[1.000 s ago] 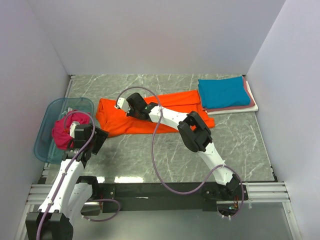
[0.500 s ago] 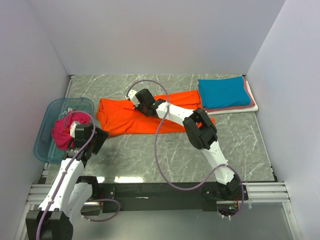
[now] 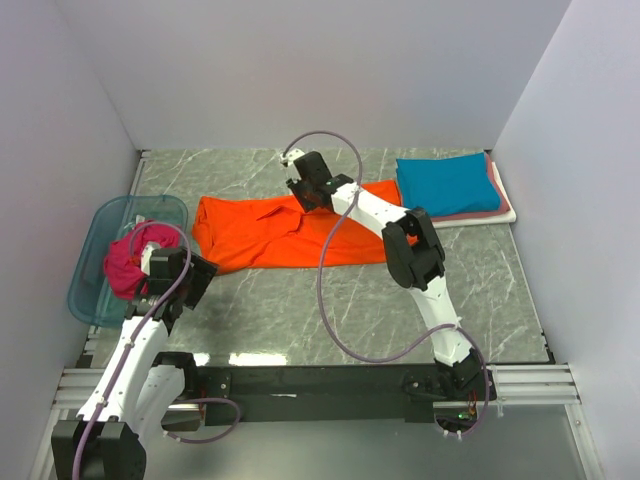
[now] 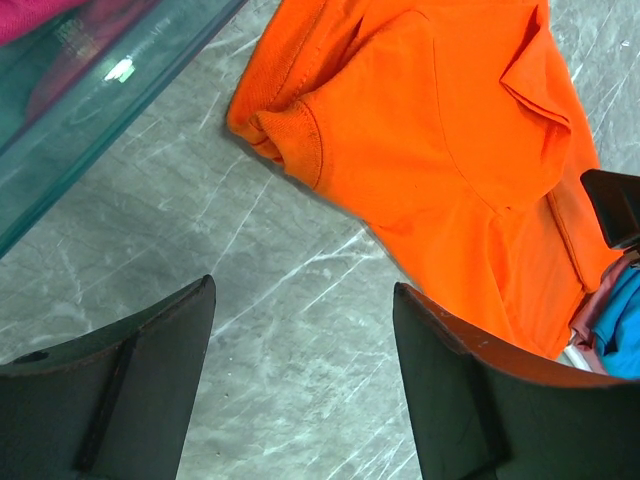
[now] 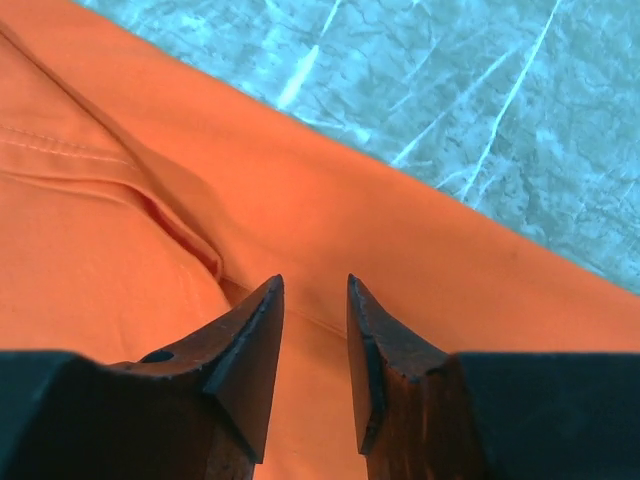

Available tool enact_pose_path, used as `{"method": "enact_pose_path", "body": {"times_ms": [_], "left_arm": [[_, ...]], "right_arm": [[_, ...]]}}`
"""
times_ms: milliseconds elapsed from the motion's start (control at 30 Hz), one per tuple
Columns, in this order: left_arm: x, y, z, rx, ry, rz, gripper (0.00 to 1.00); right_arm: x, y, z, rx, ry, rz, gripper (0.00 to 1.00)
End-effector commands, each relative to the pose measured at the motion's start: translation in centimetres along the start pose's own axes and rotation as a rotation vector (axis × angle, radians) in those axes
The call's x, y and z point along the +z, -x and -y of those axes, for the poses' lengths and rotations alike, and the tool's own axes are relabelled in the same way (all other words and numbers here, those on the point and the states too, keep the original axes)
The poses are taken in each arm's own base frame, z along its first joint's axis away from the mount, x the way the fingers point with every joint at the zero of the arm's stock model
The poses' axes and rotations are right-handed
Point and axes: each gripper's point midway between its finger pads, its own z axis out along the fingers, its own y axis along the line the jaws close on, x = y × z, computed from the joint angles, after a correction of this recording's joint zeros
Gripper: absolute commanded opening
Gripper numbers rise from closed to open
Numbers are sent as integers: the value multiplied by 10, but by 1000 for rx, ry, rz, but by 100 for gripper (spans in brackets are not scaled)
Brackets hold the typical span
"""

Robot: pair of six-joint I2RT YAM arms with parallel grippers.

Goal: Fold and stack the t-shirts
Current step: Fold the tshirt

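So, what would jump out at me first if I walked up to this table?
The bright orange t-shirt spread across the middle of the marble table, with the right arm's end effector poised over its far edge, jaws slightly apart. Next, the neat stack at the back right topped by a teal t-shirt, and the blue plastic tub on the left holding a crumpled magenta t-shirt.

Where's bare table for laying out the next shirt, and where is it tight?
Widest: the marble between the orange t-shirt and the near edge. Also nearer than the folded stack, right of the right arm. Tight: left side, tub beside left gripper.
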Motion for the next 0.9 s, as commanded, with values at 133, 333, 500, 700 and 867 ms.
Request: {"method": "enact_pose_path", "body": {"times_ms": [133, 333, 500, 700, 867], "left_arm": [[0, 3, 10, 27, -45, 2, 77], [0, 1, 12, 41, -65, -9, 76], [-1, -1, 15, 52, -75, -20, 77], [-2, -1, 16, 52, -87, -16, 77], [-2, 0, 17, 55, -89, -15, 77]], "right_arm": [[-34, 22, -37, -135, 280, 48, 49], [-38, 28, -71, -478, 340, 137, 61], [-17, 43, -82, -643, 233, 144, 61], [4, 43, -85, -740, 151, 143, 61], [15, 43, -89, -774, 104, 146, 60]]}}
